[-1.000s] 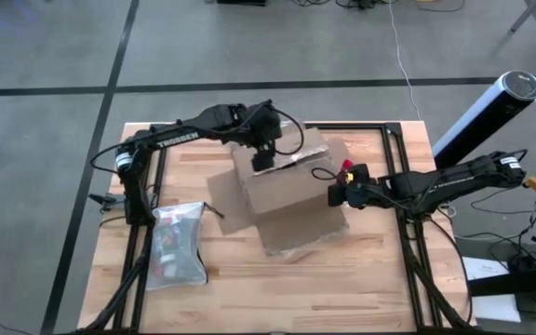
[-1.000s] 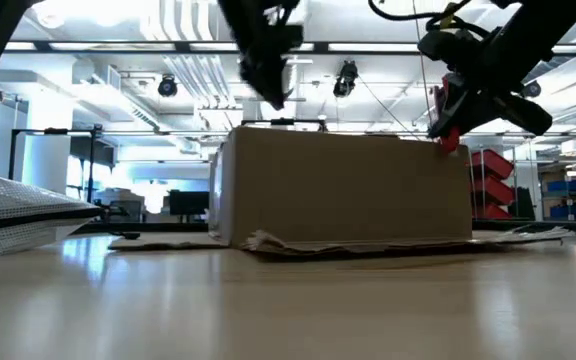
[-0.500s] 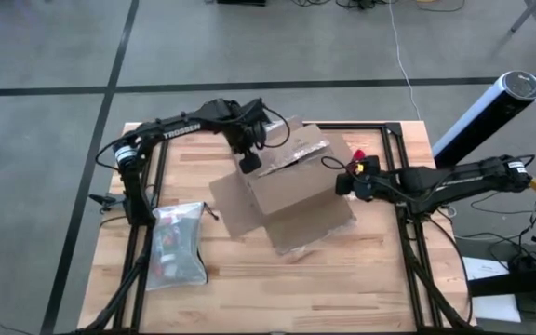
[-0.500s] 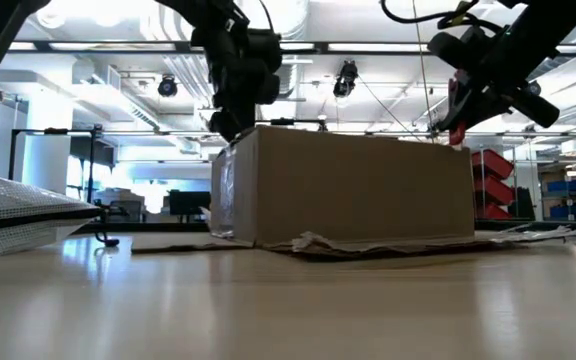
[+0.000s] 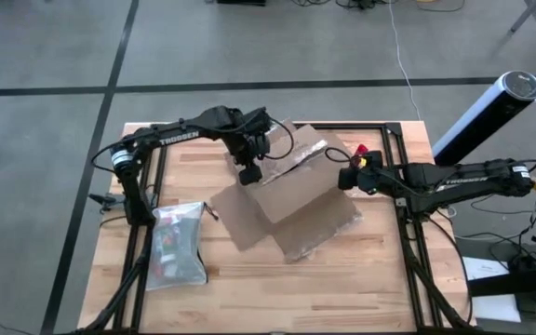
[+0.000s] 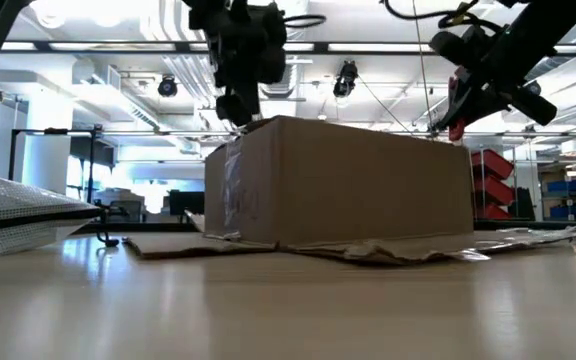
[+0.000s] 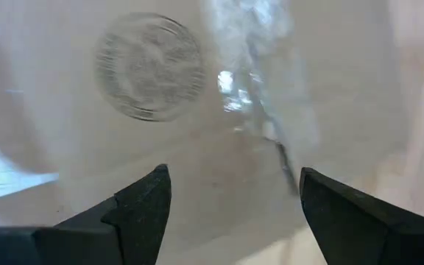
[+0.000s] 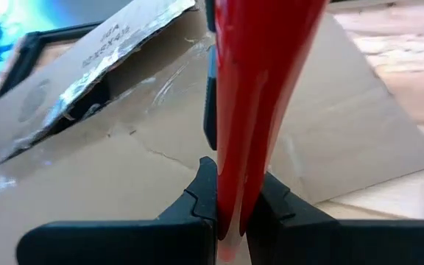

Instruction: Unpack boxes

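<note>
High view, left to right: a mesh zip pouch [image 5: 178, 245] lies at lower left of the bench [image 5: 249, 298]. At frame centre sits the cardboard box [image 5: 291, 191], flaps splayed flat. My left gripper [image 5: 249, 173] hovers at its upper-left top edge, fingers spread wide and holding nothing. My right gripper [image 5: 350, 177], right of the box, is clamped on the red knife [image 8: 260, 88]. I judge the box light and stiff-walled, tape slick; best gripped by a flap edge or corner.
</note>
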